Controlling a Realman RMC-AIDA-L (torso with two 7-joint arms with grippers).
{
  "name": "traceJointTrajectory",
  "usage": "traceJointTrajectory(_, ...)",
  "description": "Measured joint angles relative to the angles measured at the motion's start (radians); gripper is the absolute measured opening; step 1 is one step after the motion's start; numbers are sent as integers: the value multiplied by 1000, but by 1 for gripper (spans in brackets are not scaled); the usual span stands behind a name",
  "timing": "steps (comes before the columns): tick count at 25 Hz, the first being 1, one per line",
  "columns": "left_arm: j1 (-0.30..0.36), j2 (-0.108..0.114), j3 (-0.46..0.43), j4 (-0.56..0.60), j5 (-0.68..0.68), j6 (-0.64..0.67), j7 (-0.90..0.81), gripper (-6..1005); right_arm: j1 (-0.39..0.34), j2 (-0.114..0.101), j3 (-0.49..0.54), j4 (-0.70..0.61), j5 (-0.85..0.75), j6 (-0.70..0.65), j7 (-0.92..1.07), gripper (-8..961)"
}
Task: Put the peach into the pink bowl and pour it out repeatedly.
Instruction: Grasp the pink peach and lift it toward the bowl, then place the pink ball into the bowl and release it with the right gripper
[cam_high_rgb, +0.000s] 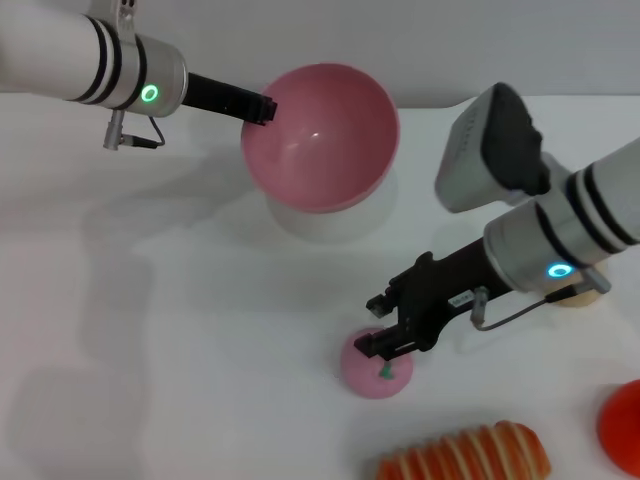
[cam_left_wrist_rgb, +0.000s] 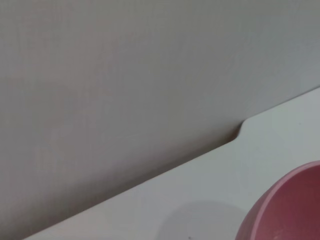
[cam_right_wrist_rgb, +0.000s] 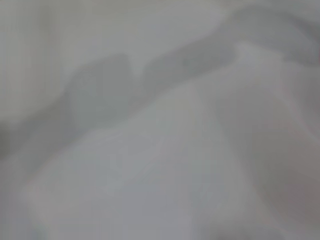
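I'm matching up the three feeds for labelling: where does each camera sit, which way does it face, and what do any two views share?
Head view: on the robot's head, looking forward and down at the white table; shows both arms, the left gripper at the rim of the tilted pink bowl, the right gripper at the peach.
Left wrist view: on the left wrist, facing the table's far edge and wall; none of the robot's body shows.
Right wrist view: on the right wrist; only blurred grey shapes.
Shared: head and left wrist views both show the pink bowl and table.

I can read no text anywhere. The right gripper (cam_high_rgb: 385, 345) carries a small white label on its black body, but its print is too small to read.
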Motion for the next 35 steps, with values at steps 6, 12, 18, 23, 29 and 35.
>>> traceJointTrajectory(6, 17, -7, -10, 4, -3, 30, 3, 48, 49, -1, -19, 94, -5, 48, 32, 445)
traceJointTrajectory(12, 17, -10, -10, 4, -4, 42, 4, 48, 70, 1, -32, 125, -41, 47, 36, 423)
traceJointTrajectory(18, 17, -10, -10, 1, -5, 52, 4, 48, 64, 1, -45, 106, -48, 45, 29, 400)
traceJointTrajectory(23, 17, -11, -10, -1, -5, 61, 4, 48, 63, 0, -46, 100, -56, 46, 20, 293)
traceJointTrajectory(29, 19, -13, -10, -1, -3, 65, 4, 48, -6, -2, -23, -74, -52, -4, 9, 80)
traceJointTrajectory(35, 26, -18, -5, -11, 1, 67, 13, 48, -83, 2, 111, -357, -21, -59, 5, 35)
